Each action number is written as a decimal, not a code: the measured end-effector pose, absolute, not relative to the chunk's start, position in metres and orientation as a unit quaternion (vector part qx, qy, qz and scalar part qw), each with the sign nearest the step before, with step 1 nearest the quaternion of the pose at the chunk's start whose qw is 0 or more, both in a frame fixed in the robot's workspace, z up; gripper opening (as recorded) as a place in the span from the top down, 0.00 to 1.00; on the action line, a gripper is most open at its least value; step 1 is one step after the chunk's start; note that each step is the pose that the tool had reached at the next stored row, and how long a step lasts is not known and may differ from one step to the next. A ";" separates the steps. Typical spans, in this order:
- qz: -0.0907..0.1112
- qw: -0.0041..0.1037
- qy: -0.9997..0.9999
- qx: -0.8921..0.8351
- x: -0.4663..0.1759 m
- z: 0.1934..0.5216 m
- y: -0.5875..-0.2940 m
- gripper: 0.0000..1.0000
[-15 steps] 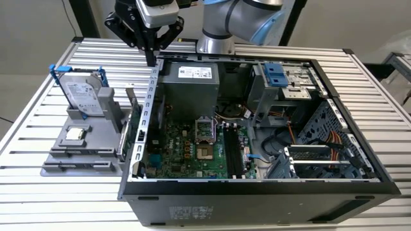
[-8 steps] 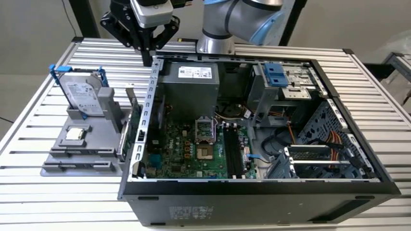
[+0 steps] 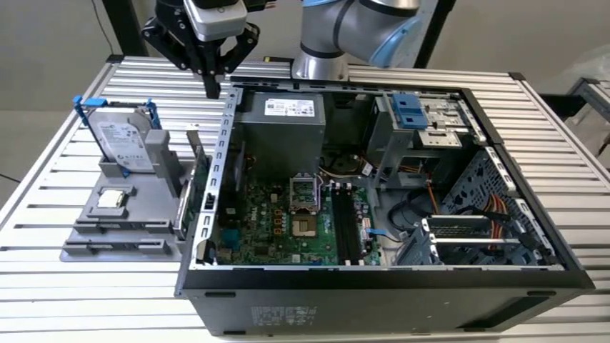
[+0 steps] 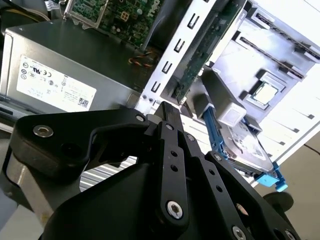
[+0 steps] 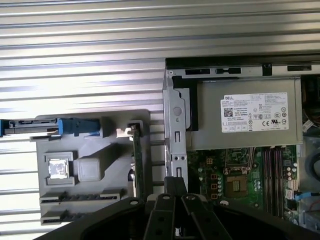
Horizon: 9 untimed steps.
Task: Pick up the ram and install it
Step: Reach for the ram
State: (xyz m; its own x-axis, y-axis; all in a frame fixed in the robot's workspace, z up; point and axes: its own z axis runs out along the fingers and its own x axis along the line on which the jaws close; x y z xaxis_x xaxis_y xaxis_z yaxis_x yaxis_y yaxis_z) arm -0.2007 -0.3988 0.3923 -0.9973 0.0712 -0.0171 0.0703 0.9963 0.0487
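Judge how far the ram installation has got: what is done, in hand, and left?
Done: nothing visible yet. The ram stands on edge in the grey holder beside the computer case. In hand: the pincer, shut and empty, hangs above a case corner, near the holder. Left: lifting and seating the ram; the motherboard's memory slots lie empty.

Apparently two ram (image 5: 136,160) sticks, one hard drive (image 3: 125,141), one processor chip (image 3: 113,199), one grey holder (image 3: 96,246), one computer case (image 3: 381,304)

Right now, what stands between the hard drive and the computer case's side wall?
The gray holder's block and an expansion card, the card on edge close beside that wall, as the exterior view shows.
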 end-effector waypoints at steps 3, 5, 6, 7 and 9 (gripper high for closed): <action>0.024 0.009 0.999 0.035 -0.202 0.392 -0.399 1.00; 0.024 0.009 0.999 0.035 -0.203 0.392 -0.399 1.00; 0.024 0.009 0.999 0.035 -0.204 0.392 -0.399 1.00; 0.024 0.009 0.999 0.035 -0.205 0.392 -0.399 1.00; 0.024 0.009 0.999 0.035 -0.207 0.392 -0.399 1.00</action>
State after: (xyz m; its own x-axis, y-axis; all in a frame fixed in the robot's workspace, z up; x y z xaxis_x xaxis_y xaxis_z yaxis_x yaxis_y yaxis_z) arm -0.2068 -0.3988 0.3923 -0.9973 0.0711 -0.0171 0.0702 0.9963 0.0487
